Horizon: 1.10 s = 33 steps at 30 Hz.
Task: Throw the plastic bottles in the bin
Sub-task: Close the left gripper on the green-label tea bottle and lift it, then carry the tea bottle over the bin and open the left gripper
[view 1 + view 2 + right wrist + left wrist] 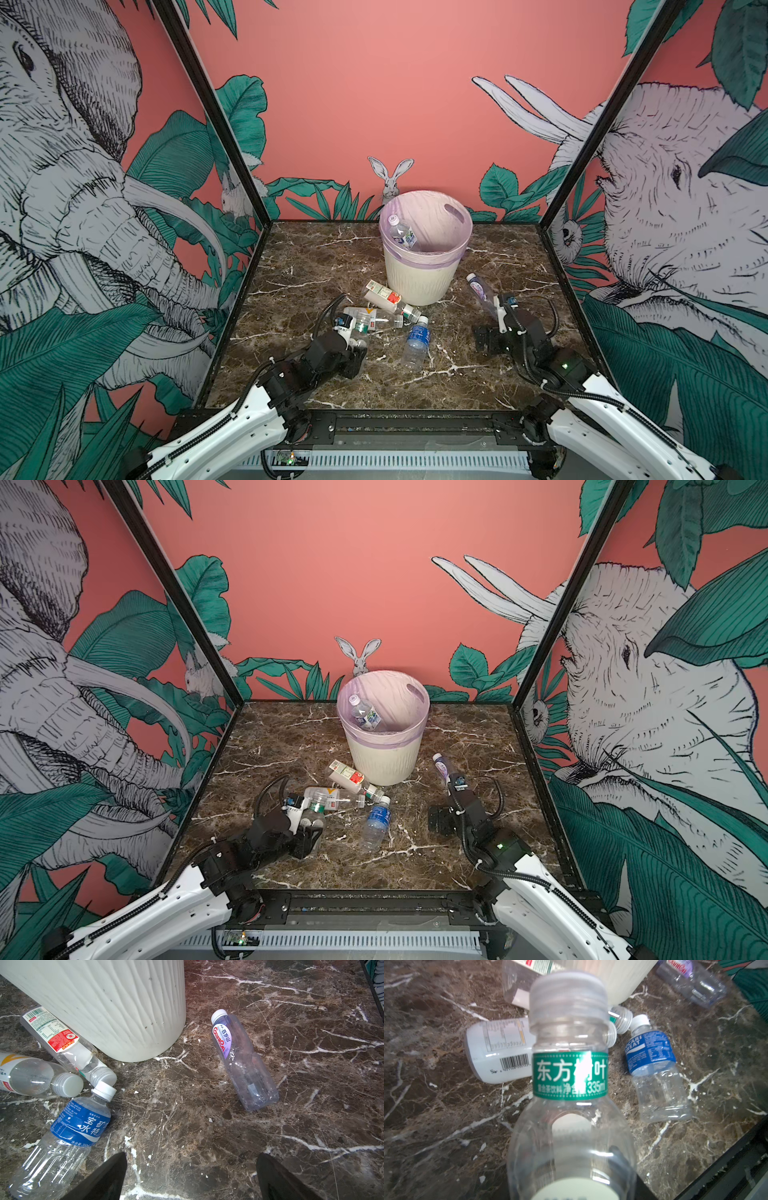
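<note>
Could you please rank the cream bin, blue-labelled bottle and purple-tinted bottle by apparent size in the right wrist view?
1. Cream ribbed plastic bin
2. Blue-labelled clear plastic bottle, nearer the camera, so unsure against the next
3. Purple-tinted clear plastic bottle

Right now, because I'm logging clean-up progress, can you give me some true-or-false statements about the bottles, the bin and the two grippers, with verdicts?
1. One clear bottle lies inside the bin. True.
2. The left gripper grips the blue-label bottle. False: it grips the green-label bottle; the blue-label bottle lies on the table.
3. The right gripper is open and empty. True.
4. The purple-label bottle stands upright. False: it lies on its side beside the bin.
</note>
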{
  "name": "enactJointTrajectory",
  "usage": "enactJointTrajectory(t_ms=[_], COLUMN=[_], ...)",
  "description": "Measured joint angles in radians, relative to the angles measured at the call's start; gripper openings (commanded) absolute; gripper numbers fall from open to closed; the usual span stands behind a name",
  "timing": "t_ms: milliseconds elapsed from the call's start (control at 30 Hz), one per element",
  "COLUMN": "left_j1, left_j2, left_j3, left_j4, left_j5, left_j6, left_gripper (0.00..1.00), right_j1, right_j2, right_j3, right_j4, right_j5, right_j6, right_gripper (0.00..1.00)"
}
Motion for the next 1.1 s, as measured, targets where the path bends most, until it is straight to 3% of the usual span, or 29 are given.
enactJointTrajectory(t_ms=[333,600,767,900,967,1033,1100], left_j1=[0.000,0.000,0.040,0.135,0.182,0.222,0.248], left_j2=[-0.082,0.053,0.280,0.566,0.732,0.918,1.070], left_j3=[0.118,0.359,0.616,0.909,1.083,1.274,1.417], left_j4=[0.018,0.073,0.122,0.195,0.217,0.224,0.222], left_j5=[-0.081,-0.132,-0.080,0.053,0.126,0.206,0.262], left_j6=[0.113,0.251,0.360,0.418,0.430,0.431,0.425], left_gripper=[0.52,0.55,0.56,0.58,0.71,0.94,1.00], right_j1=[-0.001,-0.005,-0.006,-0.006,-0.006,-0.006,-0.006], right_j2=[0.000,-0.001,0.000,0.000,0.002,0.007,0.013], right_j3=[0.013,0.039,0.063,0.090,0.101,0.114,0.132], right_j4=[0.006,0.008,0.008,0.008,0.008,0.007,0.001], right_j5=[-0.016,-0.020,-0.024,-0.031,-0.034,-0.033,-0.029], right_j6=[-0.015,-0.024,-0.032,-0.033,-0.033,-0.032,-0.032], right_gripper=[0.99,0.99,0.98,0.98,0.98,0.99,0.99])
